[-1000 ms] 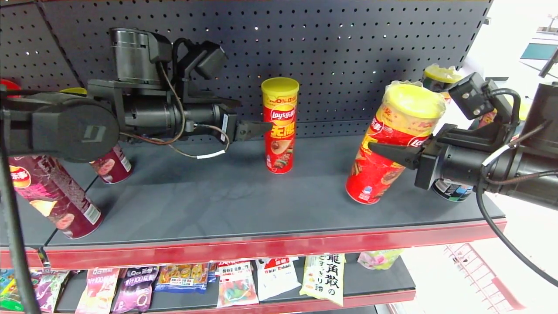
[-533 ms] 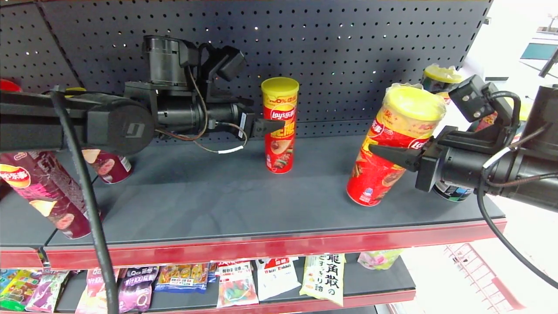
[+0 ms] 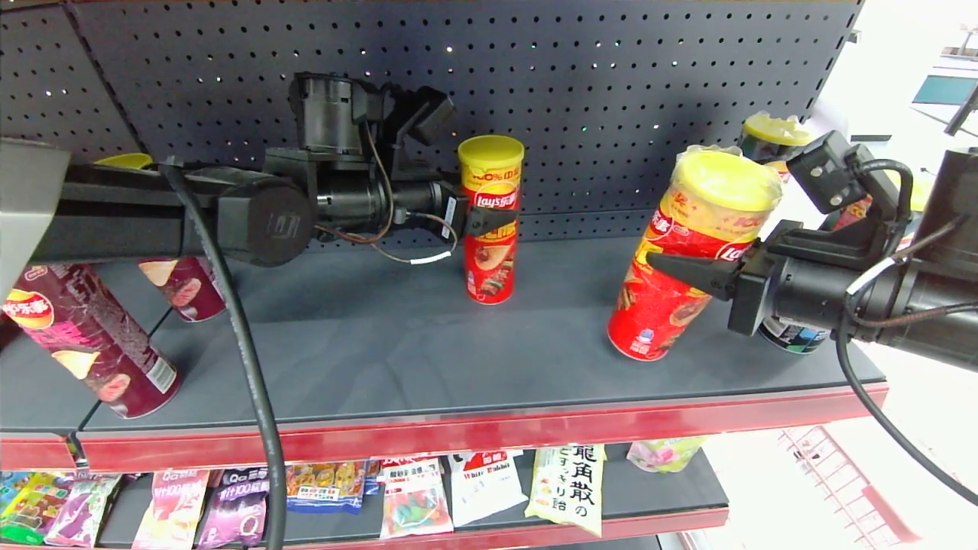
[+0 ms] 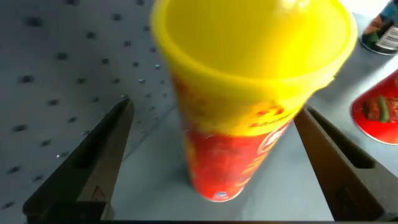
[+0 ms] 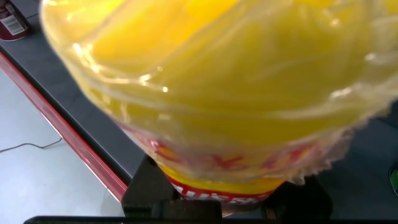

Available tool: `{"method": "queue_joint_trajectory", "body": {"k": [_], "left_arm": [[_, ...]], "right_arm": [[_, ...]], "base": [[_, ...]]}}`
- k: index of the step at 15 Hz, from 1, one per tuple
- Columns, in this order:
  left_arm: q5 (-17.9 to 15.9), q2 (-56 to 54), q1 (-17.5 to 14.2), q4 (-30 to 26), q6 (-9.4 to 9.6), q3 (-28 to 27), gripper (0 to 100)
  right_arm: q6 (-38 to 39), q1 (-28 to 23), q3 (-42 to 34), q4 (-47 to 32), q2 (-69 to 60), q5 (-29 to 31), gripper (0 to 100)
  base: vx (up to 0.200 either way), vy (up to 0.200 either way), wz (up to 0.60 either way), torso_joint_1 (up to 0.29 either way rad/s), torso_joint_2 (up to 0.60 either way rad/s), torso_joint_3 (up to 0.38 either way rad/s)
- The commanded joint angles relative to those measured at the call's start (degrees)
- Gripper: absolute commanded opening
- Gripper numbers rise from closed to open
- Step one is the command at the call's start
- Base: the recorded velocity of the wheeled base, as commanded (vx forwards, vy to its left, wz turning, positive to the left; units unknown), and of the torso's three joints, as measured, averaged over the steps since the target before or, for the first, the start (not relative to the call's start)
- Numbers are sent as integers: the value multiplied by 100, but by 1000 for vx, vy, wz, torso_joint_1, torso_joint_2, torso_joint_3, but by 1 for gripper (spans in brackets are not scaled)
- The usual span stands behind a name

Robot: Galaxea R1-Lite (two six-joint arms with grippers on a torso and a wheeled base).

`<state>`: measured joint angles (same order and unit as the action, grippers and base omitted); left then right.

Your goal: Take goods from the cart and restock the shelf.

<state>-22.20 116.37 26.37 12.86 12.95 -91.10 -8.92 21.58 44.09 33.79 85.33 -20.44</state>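
A red chips can with a yellow lid (image 3: 490,221) (image 4: 249,124) stands upright at the middle back of the grey shelf (image 3: 397,344). My left gripper (image 3: 500,218) (image 4: 216,112) is open around its upper half, one finger on each side with gaps showing. Farther right, a second red can with a film-covered yellow lid (image 3: 691,252) (image 5: 217,93) leans toward the right, its base at the shelf surface. My right gripper (image 3: 688,263) (image 5: 230,196) is shut on this can at mid-height.
Two maroon cans (image 3: 92,336) (image 3: 187,286) stand at the shelf's left. More cans (image 3: 772,134) (image 3: 795,332) sit behind my right arm. A perforated back panel (image 3: 611,76) closes the shelf, a red lip (image 3: 458,431) edges its front, and snack bags (image 3: 565,485) fill the lower shelf.
My left arm has moved right along the shelf until its fingers straddle the upright red can. The right arm and its tilted can have barely shifted.
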Motion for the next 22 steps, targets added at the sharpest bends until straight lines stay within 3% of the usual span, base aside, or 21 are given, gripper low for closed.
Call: {"method": "queue_joint_trajectory", "body": {"k": [1,7,8,16,19,22], "left_arm": [[-4,105,79,-3,-3,-57,100],[31,588,105,-12,-3,-751,100],[93,650,114,-3,-3,-795,0],[58,562,290,-47,-99,-716,0],[67,298,536,-47,-556,-619,0],[58,-18,800,-38,-653,-189,0]], "right_arm": [[-4,4,3,5,10,-3,0],[-4,-4,3,5,10,-3,0],[-4,-57,3,-4,18,-3,0],[-4,-145,12,-4,54,-21,0],[-4,-163,29,5,54,-21,0],[-4,-163,64,-4,80,-30,0]], "base": [[0,0,0,0,0,0],[0,0,0,0,0,0],[0,0,0,0,0,0],[0,0,0,0,0,0],[0,0,0,0,0,0],[0,0,0,0,0,0]]}}
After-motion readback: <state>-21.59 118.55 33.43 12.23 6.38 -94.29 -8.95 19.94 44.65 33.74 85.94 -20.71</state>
